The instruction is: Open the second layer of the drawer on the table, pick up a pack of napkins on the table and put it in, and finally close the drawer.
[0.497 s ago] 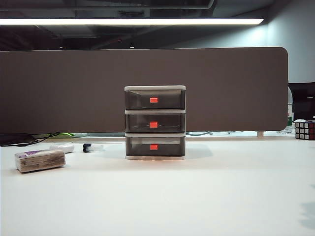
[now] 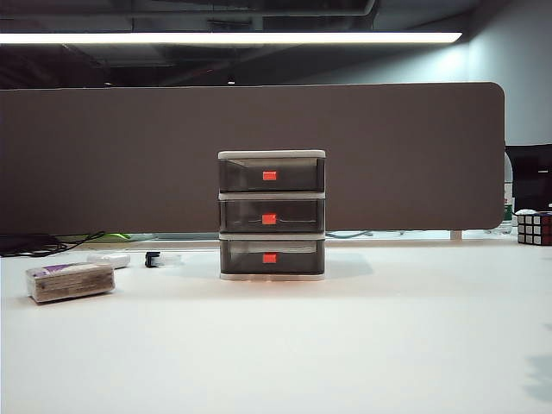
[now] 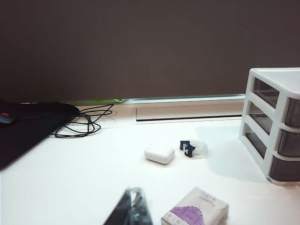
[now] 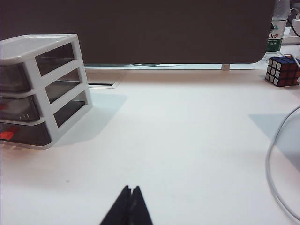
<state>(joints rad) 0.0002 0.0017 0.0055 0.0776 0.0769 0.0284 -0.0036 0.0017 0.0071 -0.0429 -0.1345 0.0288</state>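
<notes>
The drawer [image 2: 272, 216] stands mid-table, a white frame with three smoky-grey layers, all pushed in. Its second layer [image 2: 271, 215] shows a red-orange tab handle [image 2: 269, 219]. The pack of napkins [image 2: 70, 281] lies flat on the white table [image 2: 345, 345] at the left, beige-brown with a purple label. In the left wrist view the pack [image 3: 195, 212] sits close beside my left gripper [image 3: 132, 193], which is shut and empty; the drawer [image 3: 274, 124] stands further off. My right gripper [image 4: 131, 189] is shut with nothing in it, well above bare table, and the drawer [image 4: 42, 89] is off to one side. Neither gripper shows in the exterior view.
A small white oval case [image 3: 159, 153] and a pale ring with a dark clip [image 3: 193, 148] lie behind the pack. Black cables [image 3: 82, 123] and a dark mat [image 3: 28, 124] are at the far left. A puzzle cube [image 4: 282, 71] and a white cable [image 4: 276, 168] are at the right. A dark partition [image 2: 259, 155] backs the table.
</notes>
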